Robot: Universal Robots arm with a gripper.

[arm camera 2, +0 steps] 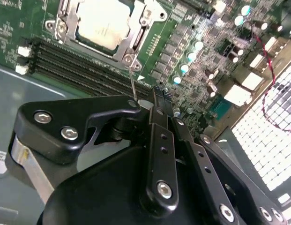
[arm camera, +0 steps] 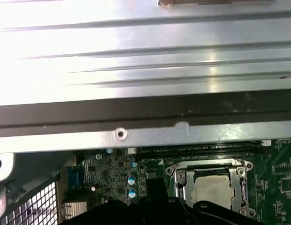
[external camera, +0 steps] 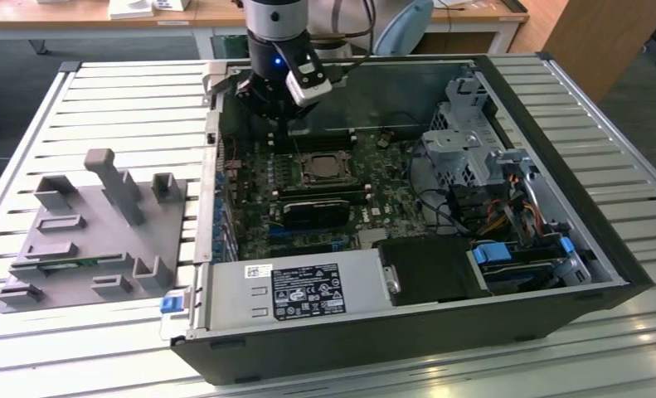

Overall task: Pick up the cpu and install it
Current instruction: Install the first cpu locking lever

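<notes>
The arm hangs over the open PC case (external camera: 593, 274), w/ the gripper (external camera: 285, 123) down inside near the case's far wall, just beyond the CPU socket (external camera: 325, 168) on the green motherboard (external camera: 305, 224). In the second wrist view the gripper (arm camera 2: 157, 96) has its black fingers (arm camera 2: 160, 140) drawn together to a narrow tip, closed, w/ nothing held between them. The tip hovers above the board just beside the socket, not touching it.

The cpu (external camera: 328, 170) sits in the socket already, flat, silver top up, metal frame (arm camera 2: 136, 40) around it. In the second wrist view the cpu (arm camera 2: 105, 21) shows as a pale shiny square inside that frame, and a thin wire lever (arm camera 2: 132, 84) stands up from the frame's corner toward the fingers. In the first wrist view the cpu (arm camera: 212, 186) lies seated in the frame too, w/ the case's grey sheet-metal wall (arm camera: 145, 136) beyond it.

Next to the socket are dark RAM slots (arm camera 2: 79, 70), and on its other side rows of small capacitors (arm camera 2: 185, 68). A black card (external camera: 325, 209) sits on the near side of the socket. The grey power supply (external camera: 300, 290) fills the case's near corner, drive cage (external camera: 466, 137) off to the exterior view's right.

Outside the case, to the exterior view's left, a grey plastic holder block (external camera: 95, 240) w/ upright posts rests on the slatted aluminium table (external camera: 128, 108), well apart from the gripper.
</notes>
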